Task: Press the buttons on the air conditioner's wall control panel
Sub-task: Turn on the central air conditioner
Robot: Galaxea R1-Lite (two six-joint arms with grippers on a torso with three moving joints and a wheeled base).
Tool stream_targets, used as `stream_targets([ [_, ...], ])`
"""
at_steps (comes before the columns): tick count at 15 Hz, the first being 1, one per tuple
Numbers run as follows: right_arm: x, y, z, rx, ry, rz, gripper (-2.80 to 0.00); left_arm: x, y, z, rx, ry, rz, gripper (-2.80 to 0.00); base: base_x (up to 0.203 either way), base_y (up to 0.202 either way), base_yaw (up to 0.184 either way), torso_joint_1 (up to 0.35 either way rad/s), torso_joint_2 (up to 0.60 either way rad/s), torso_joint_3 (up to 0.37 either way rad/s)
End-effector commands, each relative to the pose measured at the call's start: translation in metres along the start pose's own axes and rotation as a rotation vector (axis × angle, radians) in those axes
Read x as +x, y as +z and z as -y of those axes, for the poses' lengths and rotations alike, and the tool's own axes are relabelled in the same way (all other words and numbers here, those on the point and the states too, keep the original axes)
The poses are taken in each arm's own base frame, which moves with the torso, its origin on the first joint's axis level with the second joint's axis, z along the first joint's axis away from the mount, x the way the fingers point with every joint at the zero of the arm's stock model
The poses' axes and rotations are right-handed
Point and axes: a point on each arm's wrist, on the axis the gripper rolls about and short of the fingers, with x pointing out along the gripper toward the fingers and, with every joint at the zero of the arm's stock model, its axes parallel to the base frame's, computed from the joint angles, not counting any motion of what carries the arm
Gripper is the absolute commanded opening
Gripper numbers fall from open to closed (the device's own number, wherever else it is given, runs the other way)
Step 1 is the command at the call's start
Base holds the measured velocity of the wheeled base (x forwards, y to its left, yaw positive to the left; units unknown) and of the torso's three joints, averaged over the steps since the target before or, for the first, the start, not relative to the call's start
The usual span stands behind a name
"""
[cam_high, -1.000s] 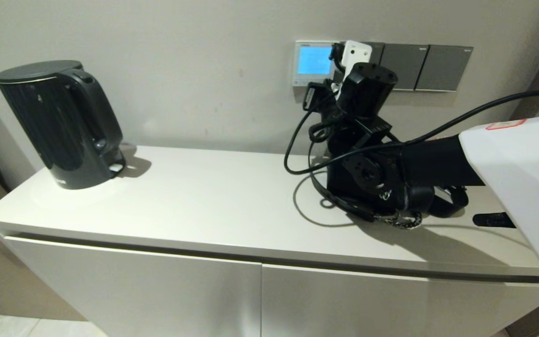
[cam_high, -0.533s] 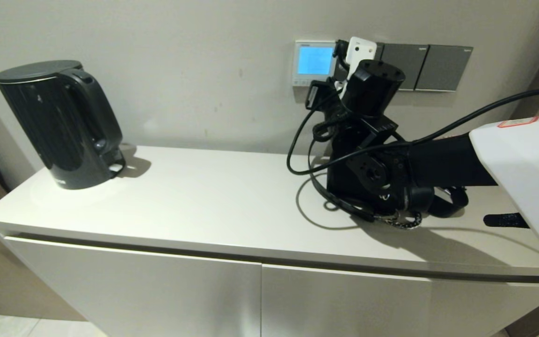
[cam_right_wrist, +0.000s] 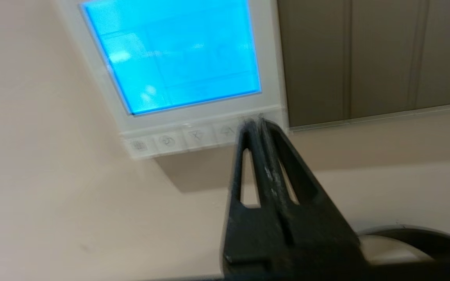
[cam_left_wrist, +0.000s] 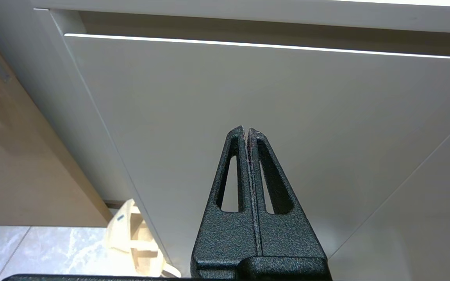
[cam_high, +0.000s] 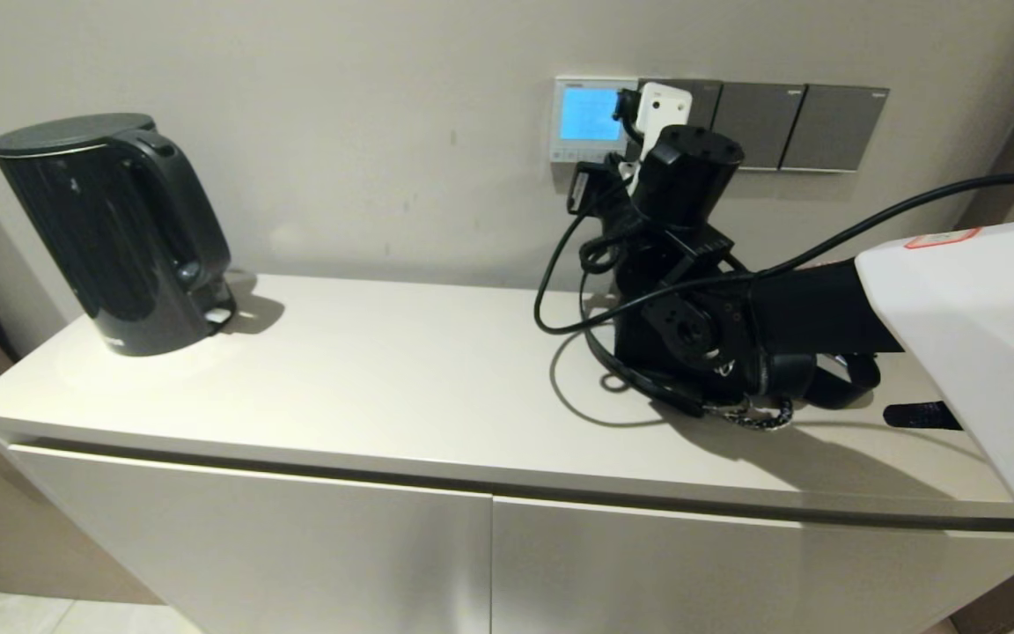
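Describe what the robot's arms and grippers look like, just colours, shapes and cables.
The right arm is black with a glossy white outer shell bearing a small red-outlined label, and loose black cables looping round its wrist. The right gripper and left gripper have matte black, grainy, tapering fingers with long triangular cut-outs.

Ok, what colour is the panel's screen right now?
Glowing bright blue; the screen sits in the white panel, clearest in the right wrist view.

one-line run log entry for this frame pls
right end effector: shut, tips at button row end by switch plates | AC control panel: screen lit | left end effector: shut, parked at cabinet door
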Motion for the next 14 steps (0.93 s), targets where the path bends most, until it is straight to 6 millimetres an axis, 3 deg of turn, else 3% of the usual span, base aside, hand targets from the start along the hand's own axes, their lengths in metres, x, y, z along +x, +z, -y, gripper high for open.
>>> stream_targets([
  [1, 0.002, -0.007, 0.000, -0.006, -0.004, -0.005, -2.80, 0.000, 0.000, 0.000, 0.000, -0.001, -0.001, -2.80, 0.000, 0.000, 0.000, 0.000, 0.00, 0.000],
  [14, -0.011, 0.013, -0.007, 0.032, 0.020, 0.031, -2.80, 0.000, 0.000, 0.000, 0.000, -0.001, 0.000, -2.80, 0.000, 0.000, 0.000, 0.000, 0.00, 0.000],
])
